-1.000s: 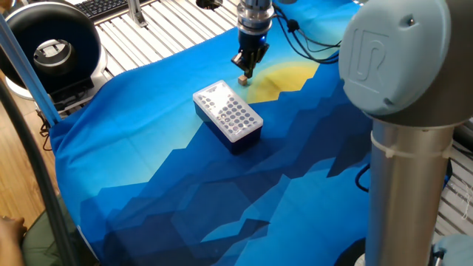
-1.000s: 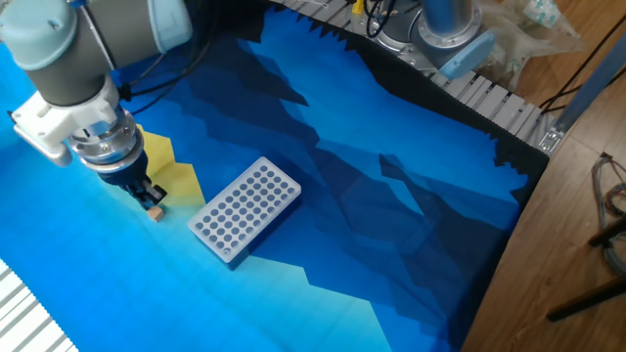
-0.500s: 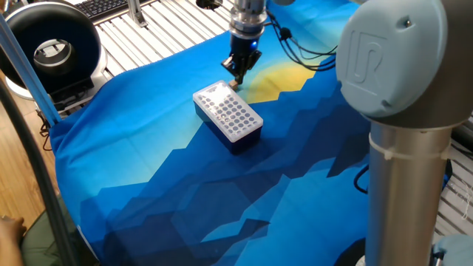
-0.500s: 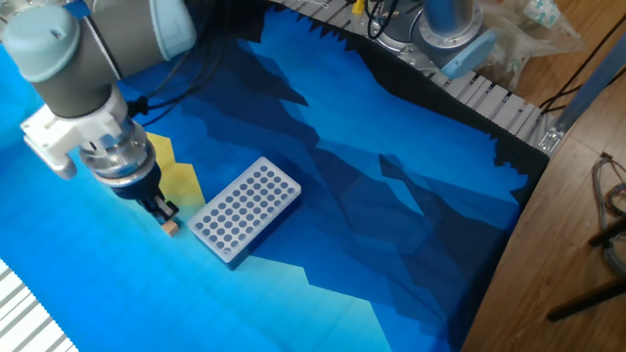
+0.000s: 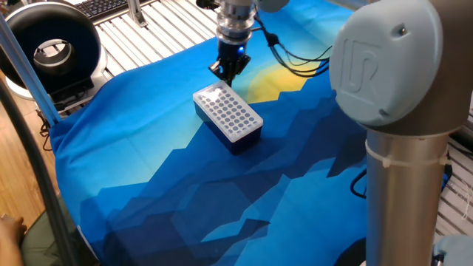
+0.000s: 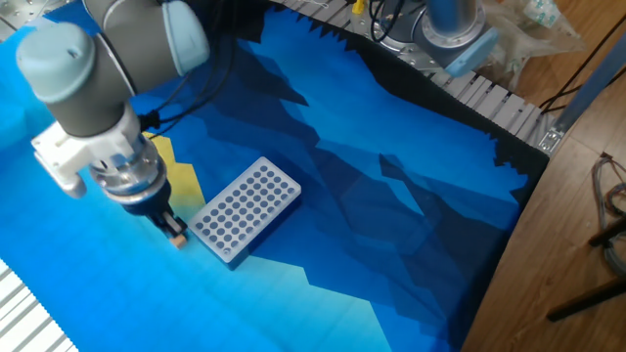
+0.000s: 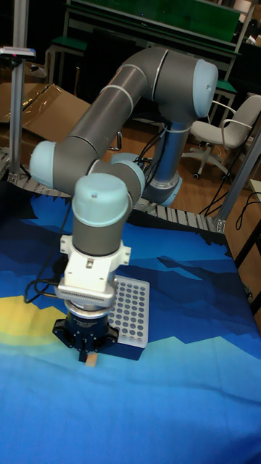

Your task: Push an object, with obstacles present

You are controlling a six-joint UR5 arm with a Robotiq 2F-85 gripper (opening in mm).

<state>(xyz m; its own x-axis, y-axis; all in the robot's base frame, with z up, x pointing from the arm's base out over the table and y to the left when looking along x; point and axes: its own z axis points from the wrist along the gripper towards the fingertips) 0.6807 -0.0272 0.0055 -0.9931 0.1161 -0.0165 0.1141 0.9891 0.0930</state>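
Gripper [image 6: 172, 231], jaws apparently together, sat low against the cube [image 7: 90, 359] just beside the box's [image 6: 245, 209] short end; risk judged: the cube jamming there or the fingers clipping the box.

The arm reaches out from its base, folds at the elbow and drops down so the wrist points straight at the bench. The end effector [image 6: 172, 231] hangs vertical and very low, tips right at the surface. Its two fingers [image 5: 225, 70] look pinched close together, with cables trailing off the wrist.
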